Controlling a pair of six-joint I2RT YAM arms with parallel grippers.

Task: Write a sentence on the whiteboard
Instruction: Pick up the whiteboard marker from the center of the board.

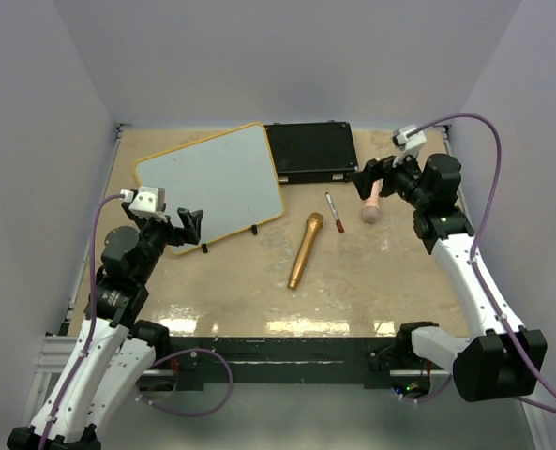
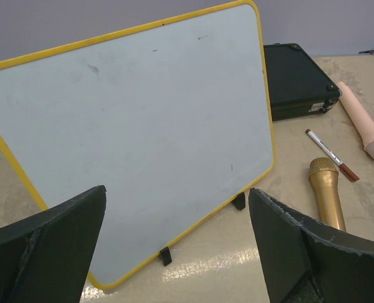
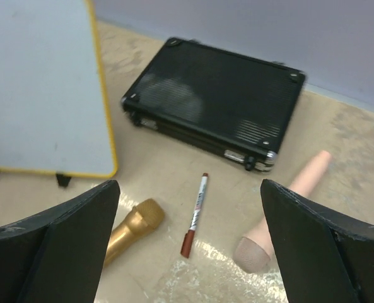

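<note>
Yellow-framed whiteboard (image 1: 209, 183) stands at the far left of the beige table (image 1: 371, 281), propped tilted on small black feet. Its pale face carries only a few faint specks and a smudge – no writing on it yet. Its far right corner sits just beside the black case (image 1: 310, 152), which lies flat against the back wall.

Left gripper (image 2: 177, 202): jaws spread wide, nothing between them. It hangs in front of the board's near lower edge, apart from it.

Right gripper (image 3: 190, 189): jaws likewise wide apart, holding nothing. It sits above the table's far right area, over the loose items.

Loose items on the table, right of the board:
- marker pen (image 1: 333, 213) – white barrel, red cap, lying flat just in front of the case
- gold microphone (image 1: 306, 249) – lying near the pen on its left, head toward the case
- pink microphone (image 1: 372, 204) – lying right of the pen, near the right gripper
</note>
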